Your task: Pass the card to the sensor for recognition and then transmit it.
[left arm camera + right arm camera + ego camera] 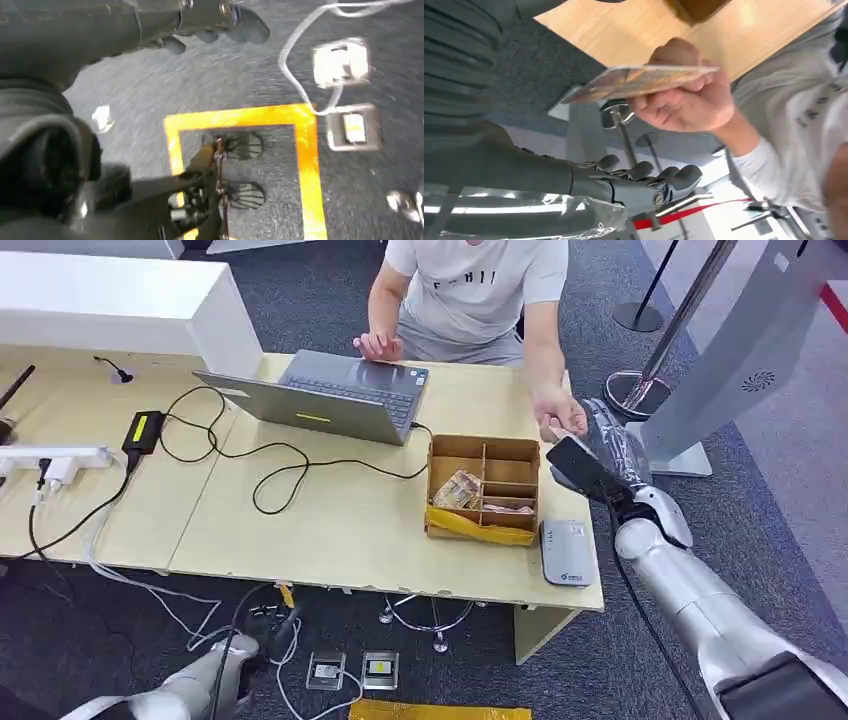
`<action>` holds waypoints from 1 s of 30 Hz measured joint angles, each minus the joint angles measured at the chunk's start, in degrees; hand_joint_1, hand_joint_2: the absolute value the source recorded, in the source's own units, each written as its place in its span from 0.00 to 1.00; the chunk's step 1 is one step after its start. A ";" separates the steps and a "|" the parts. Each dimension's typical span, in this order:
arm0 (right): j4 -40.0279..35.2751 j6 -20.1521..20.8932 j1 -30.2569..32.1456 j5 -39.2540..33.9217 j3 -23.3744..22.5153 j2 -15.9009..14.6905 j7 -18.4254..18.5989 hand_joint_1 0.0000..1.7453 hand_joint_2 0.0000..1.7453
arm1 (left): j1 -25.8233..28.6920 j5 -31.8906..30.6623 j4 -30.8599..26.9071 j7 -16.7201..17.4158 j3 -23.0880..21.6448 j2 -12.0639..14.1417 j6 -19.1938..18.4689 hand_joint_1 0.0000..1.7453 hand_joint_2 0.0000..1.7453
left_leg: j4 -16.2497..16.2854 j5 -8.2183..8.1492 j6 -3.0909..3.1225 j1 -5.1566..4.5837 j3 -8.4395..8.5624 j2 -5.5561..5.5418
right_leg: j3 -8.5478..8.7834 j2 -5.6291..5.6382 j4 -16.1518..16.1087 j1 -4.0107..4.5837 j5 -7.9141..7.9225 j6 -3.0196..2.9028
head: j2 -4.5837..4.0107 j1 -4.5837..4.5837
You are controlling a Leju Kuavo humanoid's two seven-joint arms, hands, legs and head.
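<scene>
A person's hand (684,100) offers the card (639,82) above the right hand (644,182), whose fingers are apart and empty. Pickup is in hand; next likely closing on the card, then the sensor (565,552).

Table (330,530): laptop (330,400), box (484,490), perhaps reader (566,552).

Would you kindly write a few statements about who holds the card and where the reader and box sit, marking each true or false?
1. A person's hand holds the card. True.
2. The right hand grips the card. False: its fingers are apart from the card.
3. The card reader lies on the table beside the cardboard box. True.
4. The left hand rests on the laptop. False: it hangs above the floor.
</scene>
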 joint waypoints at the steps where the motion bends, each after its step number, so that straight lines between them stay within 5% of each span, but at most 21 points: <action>1: -0.28 -0.31 0.88 -0.09 -0.07 -0.80 0.52 0.00 1.00 | 3.22 0.09 -0.02 -4.96 -0.33 1.03 -1.25 0.00 0.00 | 0.00 -0.13 -0.05 0.01 0.21 0.18 | 0.11 0.17 -0.02 0.00 -0.14 -0.13 | 0.00 0.06; 4: -3.21 -0.20 4.88 0.50 -0.22 -5.55 1.09 0.00 1.00 | 12.46 1.79 0.28 -15.14 -0.59 4.52 -2.84 0.00 0.00 | 0.01 -0.59 -0.08 0.01 0.51 0.59 | 0.33 0.52 0.00 0.01 -0.37 -0.18 | 0.00 0.02; 6: -4.00 -0.41 5.80 1.83 -0.46 -6.87 1.25 0.00 1.00 | 17.52 2.27 0.72 -14.91 -0.76 5.74 -2.89 0.00 0.00 | 0.04 -0.63 -0.12 0.02 0.30 0.99 | -0.09 0.90 -0.01 0.01 -0.36 -0.18 | 0.02 0.04; 10: -4.55 -0.77 6.30 3.39 -0.61 -6.87 0.79 0.00 1.00 | 17.42 2.51 0.94 -12.65 -1.05 6.77 -2.67 0.00 0.00 | 0.00 -0.55 -0.10 0.07 0.24 0.32 | 0.09 0.17 -0.02 0.05 -0.43 -0.18 | 0.00 -0.05; 11: -4.74 -0.79 6.31 3.47 -0.64 -6.84 0.72 0.15 1.00 | 17.53 2.51 0.94 -12.48 -1.09 6.82 -2.69 0.00 0.00 | 0.00 -0.52 -0.07 0.08 0.25 0.25 | 0.14 0.13 -0.01 0.09 -0.44 -0.19 | 0.00 0.04; 12: -4.81 -0.88 6.30 3.58 -0.66 -6.84 0.61 0.90 1.00 | 17.61 2.51 0.92 -12.26 -1.18 6.79 -2.78 0.00 0.00 | -0.02 -0.43 -0.18 0.12 0.25 0.22 | 0.17 0.13 0.01 0.13 -0.44 -0.19 | 0.00 0.02; 13: -4.81 -1.07 6.30 3.74 -0.75 -6.89 0.35 1.00 1.00 | 17.83 2.58 0.92 -12.11 -1.24 6.79 -2.85 0.00 0.00 | -0.02 -0.43 -0.19 0.14 0.26 0.23 | 0.18 0.13 0.01 0.16 -0.43 -0.20 | 0.00 0.09; 15: -4.81 -1.53 6.33 4.02 -1.01 -6.89 -0.11 0.94 1.00 | 18.06 2.99 0.94 -11.93 -1.31 6.97 -2.82 0.00 0.00 | -0.02 -0.43 -0.19 0.13 0.27 0.31 | 0.16 0.19 0.01 0.14 -0.38 -0.21 | 0.00 0.04; 16: -4.81 -1.77 6.36 4.24 -1.14 -6.86 -0.46 0.70 1.00 | 18.16 3.15 0.98 -11.91 -1.35 7.01 -2.80 0.00 0.00 | -0.01 -0.43 -0.19 0.12 0.27 0.30 | 0.16 0.18 0.01 0.13 -0.38 -0.21 | 0.00 0.02; 17: -4.83 -1.90 6.36 4.37 -1.20 -6.86 -0.68 0.71 1.00 | 18.24 3.32 1.03 -11.91 -1.44 7.23 -2.78 0.00 0.00 | 0.00 -0.42 -0.19 0.12 0.28 0.28 | 0.17 0.17 0.01 0.13 -0.38 -0.21 | 0.00 0.04; 19: -5.07 -2.12 6.37 4.39 -1.46 -6.82 -0.92 1.00 1.00 | 18.35 3.67 1.05 -11.80 -1.53 7.36 -2.63 0.00 0.00 | 0.00 -0.38 -0.17 0.12 0.27 0.14 | 0.18 0.06 0.01 0.13 -0.38 -0.21 | 0.00 0.06; 30: -6.47 -2.69 6.40 4.46 -2.03 -6.67 -1.33 1.00 1.00 | 18.65 3.21 1.14 -11.71 -2.42 7.80 -3.42 0.00 0.00 | 0.00 -0.38 -0.17 0.13 0.26 0.13 | 0.19 0.06 0.01 0.14 -0.38 -0.21 | 0.00 0.02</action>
